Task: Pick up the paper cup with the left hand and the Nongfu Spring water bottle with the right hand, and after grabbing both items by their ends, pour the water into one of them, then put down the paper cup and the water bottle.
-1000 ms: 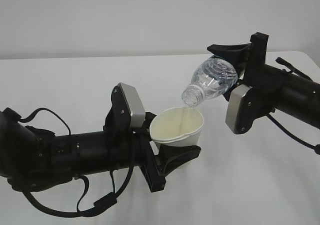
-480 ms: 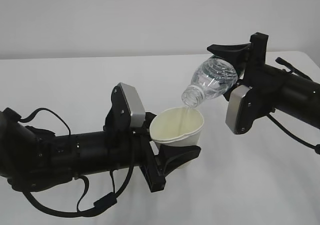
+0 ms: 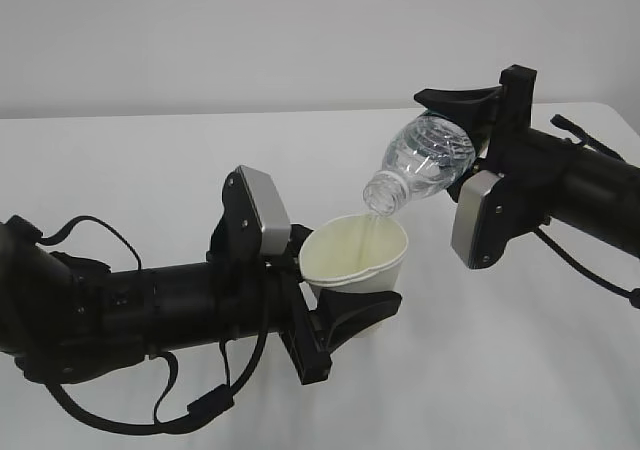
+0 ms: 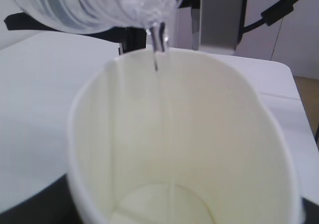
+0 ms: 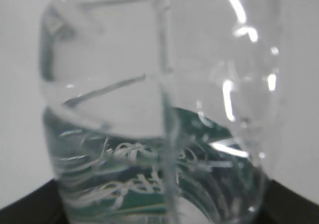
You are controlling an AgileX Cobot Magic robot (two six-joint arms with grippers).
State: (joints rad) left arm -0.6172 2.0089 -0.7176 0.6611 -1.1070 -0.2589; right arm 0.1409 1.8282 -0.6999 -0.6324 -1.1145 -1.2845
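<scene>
Water (image 4: 157, 45) trickles from the tilted bottle (image 3: 425, 160), clamped in the right pincer (image 3: 478, 135), into the paper cup (image 3: 355, 260) clamped by the left pincer (image 3: 335, 300).

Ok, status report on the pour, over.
Left gripper shut on paper cup. Right gripper shut on tilted water bottle, thin water stream entering cup. Nothing in the way.

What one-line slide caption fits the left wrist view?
Water trickles from the tilted bottle into the paper cup.
</scene>
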